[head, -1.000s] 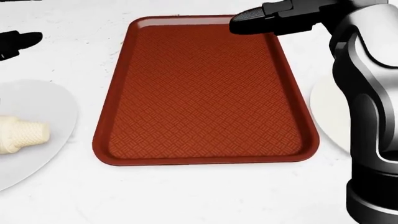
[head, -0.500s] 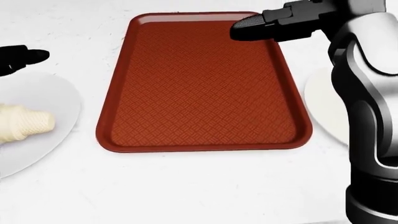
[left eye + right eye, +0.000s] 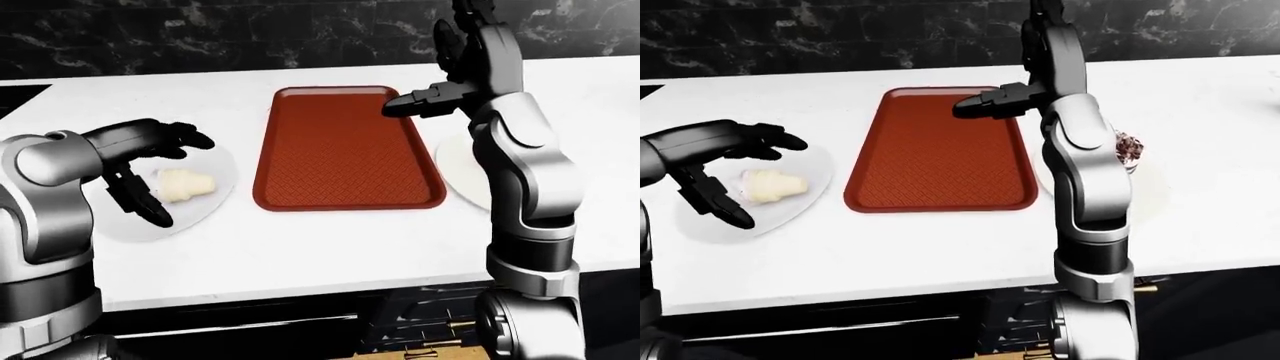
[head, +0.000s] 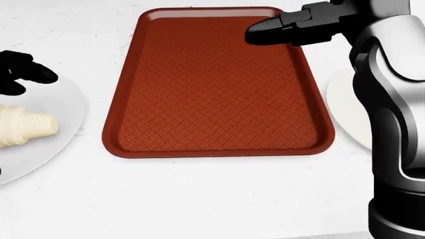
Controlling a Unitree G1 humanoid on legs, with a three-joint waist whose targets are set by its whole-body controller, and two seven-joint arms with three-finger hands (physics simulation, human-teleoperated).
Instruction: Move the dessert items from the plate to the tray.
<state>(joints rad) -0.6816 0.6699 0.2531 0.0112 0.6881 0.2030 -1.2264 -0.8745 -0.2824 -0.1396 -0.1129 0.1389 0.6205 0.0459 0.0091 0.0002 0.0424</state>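
Observation:
A red-brown tray (image 4: 219, 84) lies bare in the middle of the white counter. Left of it, a pale plate (image 3: 215, 166) carries a cream cone-shaped dessert (image 3: 187, 184). My left hand (image 3: 170, 174) hovers over that plate, open, its fingers (image 3: 185, 138) spread above the dessert and the thumb below it, not closed round it. My right hand (image 4: 269, 31) hangs above the tray's top right corner, fingers stretched leftward, holding nothing. A second white plate (image 4: 345, 109) lies right of the tray; a dark red dessert (image 3: 1128, 148) on it peeks out behind my right arm.
A black marble wall (image 3: 250, 34) runs along the top of the eye views behind the counter. The counter's near edge (image 3: 300, 296) crosses the lower part, with dark cabinets below. My right forearm (image 4: 392, 99) stands upright over the right plate.
My left hand has come down and rightward to the plate, closer to the cone dessert. The whole head view shifted slightly, so the camera moved. The right hand barely moved.

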